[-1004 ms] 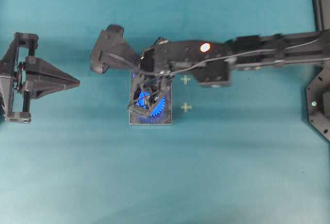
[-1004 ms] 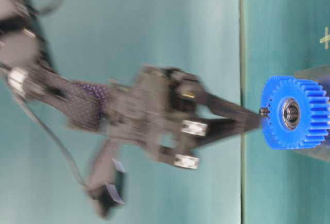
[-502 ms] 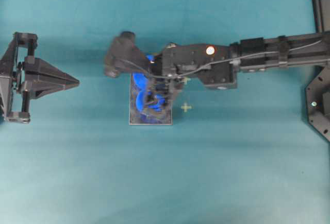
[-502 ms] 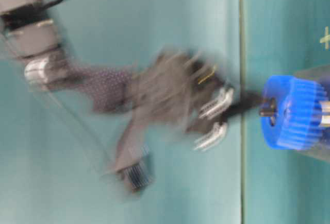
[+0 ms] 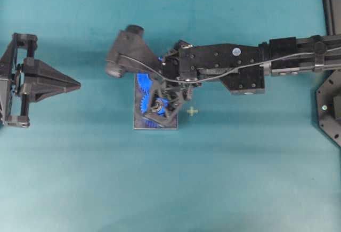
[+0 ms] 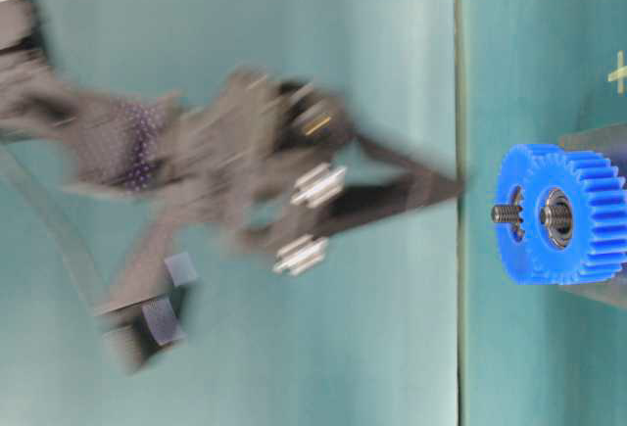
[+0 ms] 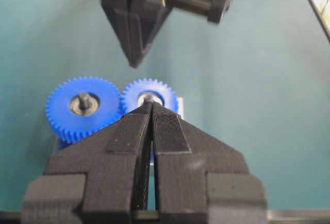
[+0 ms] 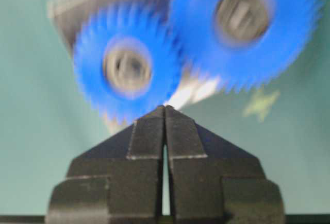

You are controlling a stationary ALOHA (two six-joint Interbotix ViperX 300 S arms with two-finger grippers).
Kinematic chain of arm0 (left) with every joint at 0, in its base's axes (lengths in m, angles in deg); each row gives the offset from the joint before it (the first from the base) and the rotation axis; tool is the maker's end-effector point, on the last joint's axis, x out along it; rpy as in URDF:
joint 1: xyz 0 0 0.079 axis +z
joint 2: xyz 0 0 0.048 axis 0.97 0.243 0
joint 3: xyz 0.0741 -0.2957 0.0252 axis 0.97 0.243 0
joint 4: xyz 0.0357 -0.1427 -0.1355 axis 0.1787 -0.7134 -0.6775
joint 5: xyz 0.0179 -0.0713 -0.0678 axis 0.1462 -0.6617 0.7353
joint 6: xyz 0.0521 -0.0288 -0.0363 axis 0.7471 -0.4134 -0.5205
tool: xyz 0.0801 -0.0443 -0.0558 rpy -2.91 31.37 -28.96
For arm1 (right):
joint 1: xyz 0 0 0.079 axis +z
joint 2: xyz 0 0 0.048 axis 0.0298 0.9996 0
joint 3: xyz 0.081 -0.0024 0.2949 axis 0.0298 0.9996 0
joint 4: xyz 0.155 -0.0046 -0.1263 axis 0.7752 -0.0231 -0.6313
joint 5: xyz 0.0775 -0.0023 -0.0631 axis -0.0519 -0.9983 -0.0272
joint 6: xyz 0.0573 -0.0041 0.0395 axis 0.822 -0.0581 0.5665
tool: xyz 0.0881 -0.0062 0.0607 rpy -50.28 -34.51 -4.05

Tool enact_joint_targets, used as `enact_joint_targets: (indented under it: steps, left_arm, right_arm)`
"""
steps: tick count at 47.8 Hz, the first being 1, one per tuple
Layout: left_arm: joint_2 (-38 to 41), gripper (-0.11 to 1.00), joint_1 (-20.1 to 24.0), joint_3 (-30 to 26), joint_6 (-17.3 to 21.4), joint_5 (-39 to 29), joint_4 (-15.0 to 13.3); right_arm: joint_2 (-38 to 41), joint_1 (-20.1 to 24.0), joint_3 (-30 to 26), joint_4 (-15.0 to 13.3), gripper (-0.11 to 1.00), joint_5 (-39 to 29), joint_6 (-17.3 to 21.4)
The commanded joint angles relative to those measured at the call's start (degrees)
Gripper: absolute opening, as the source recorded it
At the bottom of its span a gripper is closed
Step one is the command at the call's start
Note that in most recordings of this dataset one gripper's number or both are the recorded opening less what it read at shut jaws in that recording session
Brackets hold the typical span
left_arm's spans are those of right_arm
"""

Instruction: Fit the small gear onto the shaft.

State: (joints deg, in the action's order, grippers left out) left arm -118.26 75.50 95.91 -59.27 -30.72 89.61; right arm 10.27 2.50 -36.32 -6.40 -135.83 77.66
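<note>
The small bright-blue toothed plastic gear (image 7: pixel 150 97) is seated on the dark grey rectangular plate (image 5: pixel 139 122), meshed beside the larger blue gear (image 7: pixel 82 107). Above the plate the right gripper (image 8: pixel 164 112) is pinched together, empty. The left gripper (image 7: pixel 151 107), well apart, is closed too.

Overhead view: straight down on the teal counter (image 5: pixel 224 178), wide, both arms in frame. Table-level view: low, close, turned sideways, counter surface at its right. Left wrist view: looks out along its closed hand (image 7: pixel 151 112). Right wrist view: likewise, closer, blurred. All four share the small gear (image 7: pixel 150 98) beside the larger gear (image 7: pixel 83 107).
</note>
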Motion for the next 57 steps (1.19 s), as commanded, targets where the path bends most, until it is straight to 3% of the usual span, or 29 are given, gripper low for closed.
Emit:
enact_joint_targets:
  steps: [1,10,20,43,57]
  left_arm:
    - [0.0,0.0,-0.1,-0.6,-0.2,0.5,0.3]
    - [0.0,0.0,0.0,-0.7,-0.2,0.5,0.2]
    - [-0.1,0.0,0.0,-0.7,-0.2,0.5,0.3]
    - [-0.3,0.0,-0.1,-0.5,-0.2,0.5,0.2]
    - [-0.4,0.0,0.0,-0.5,-0.2,0.5,0.3]
  right_arm:
    - [0.9,-0.4,-2.5,-0.3,0.01,0.5,-0.3]
    - [4.7,-0.6,-3.4,-0.2,0.01,1.3,-1.0]
    - [5.8,-1.1,-0.8,-0.2,0.01,1.1,-1.0]
    - [1.8,1.7,3.9,2.5,0.01,-0.5,0.9]
    - [-3.1,4.5,4.2,2.6,0.01,-4.1,3.3]
